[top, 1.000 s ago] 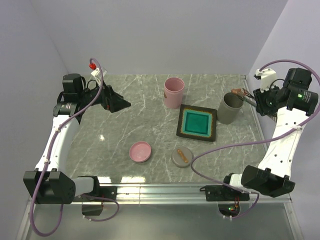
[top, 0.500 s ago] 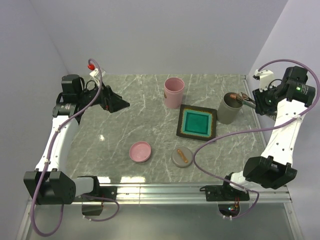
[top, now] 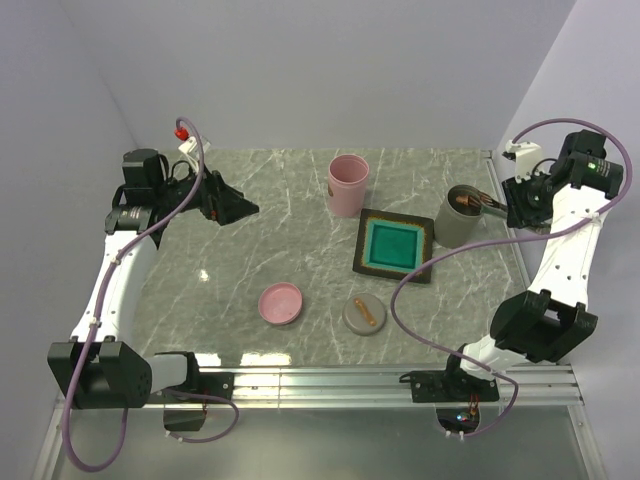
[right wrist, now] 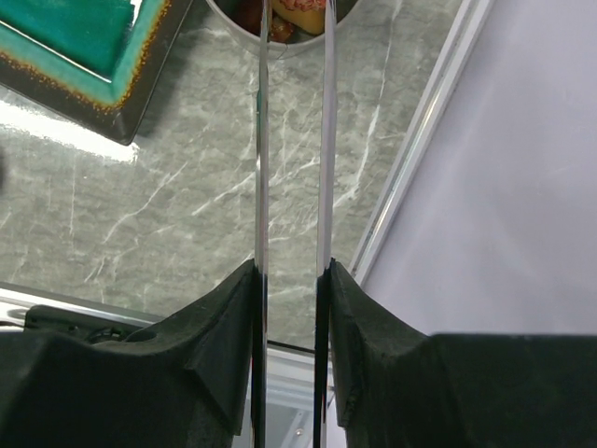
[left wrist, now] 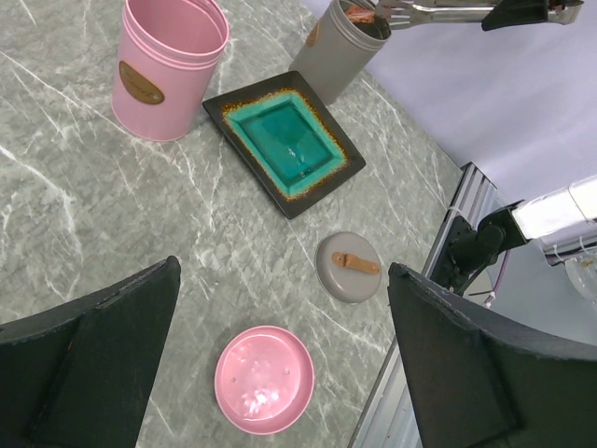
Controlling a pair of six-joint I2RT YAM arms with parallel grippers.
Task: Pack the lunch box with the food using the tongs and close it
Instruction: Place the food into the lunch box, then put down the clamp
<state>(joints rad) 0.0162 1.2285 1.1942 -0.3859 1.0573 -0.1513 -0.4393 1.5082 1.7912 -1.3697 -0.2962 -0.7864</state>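
My right gripper (right wrist: 291, 271) (top: 516, 203) is shut on the silver tongs (right wrist: 261, 140) (top: 488, 205), one slim arm against each finger. The tongs' tips reach over the mouth of the grey cylindrical lunch box (top: 460, 218) (left wrist: 345, 51). Food (right wrist: 297, 7) (left wrist: 359, 11), orange and reddish pieces, shows inside it at the tips. I cannot tell whether the tips pinch a piece. The left gripper (left wrist: 284, 271) (top: 235, 205) hangs open and empty, high above the table's left side. The grey lid (top: 364, 315) (left wrist: 348, 267) with a brown handle lies near the front.
A black square tray with teal inside (top: 394, 245) (left wrist: 284, 140) lies left of the grey box. A pink canister (top: 347, 185) (left wrist: 168, 70) stands behind it, and a pink lid (top: 281, 302) (left wrist: 264, 378) lies at the front. The table's right rail (right wrist: 420, 149) runs beside the tongs.
The right arm has come down a little, with the tongs' tips still at the grey box's mouth. The left arm has stayed put.
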